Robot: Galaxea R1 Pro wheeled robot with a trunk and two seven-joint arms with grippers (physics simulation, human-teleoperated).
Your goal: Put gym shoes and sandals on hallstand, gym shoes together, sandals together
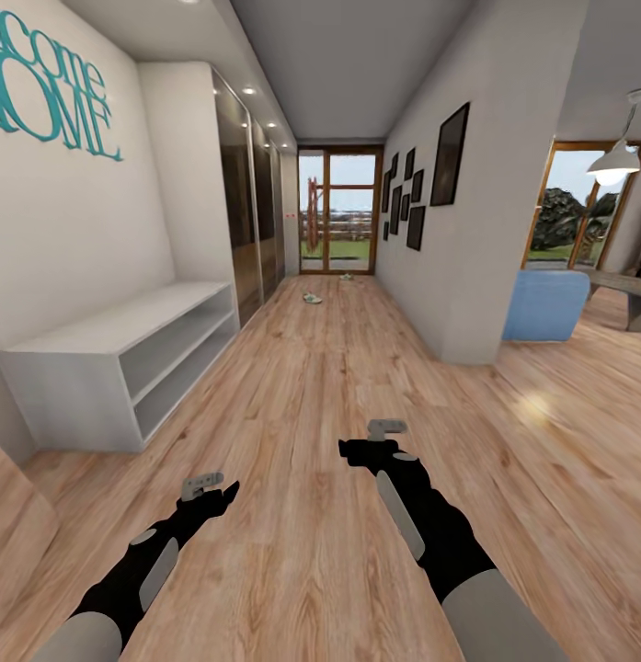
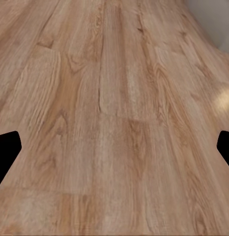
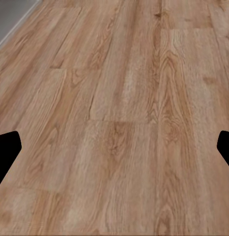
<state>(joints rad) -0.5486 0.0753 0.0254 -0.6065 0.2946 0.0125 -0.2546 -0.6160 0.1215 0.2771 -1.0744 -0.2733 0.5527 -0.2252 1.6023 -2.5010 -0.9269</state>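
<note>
Far down the corridor floor point(image 1: 311, 386), near the glazed door point(image 1: 337, 211), lie two small pale things, one point(image 1: 312, 298) nearer and one point(image 1: 347, 276) by the door; they may be shoes, but they are too small to tell. This looks like the approach step, nothing yet picked up. The left gripper point(image 1: 210, 487) and right gripper point(image 1: 373, 439) hang over bare planks, both wide apart and empty. The white bench point(image 1: 118, 349) under the teal lettering point(image 1: 49, 87) is not the rack. Next, the robot should drive forward.

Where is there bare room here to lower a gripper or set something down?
The corridor floor lies bare between the white bench and the wall corner at right, including under both grippers. The bench's top and shelves look bare too. Far down by the glass door, small items lie scattered.
</note>
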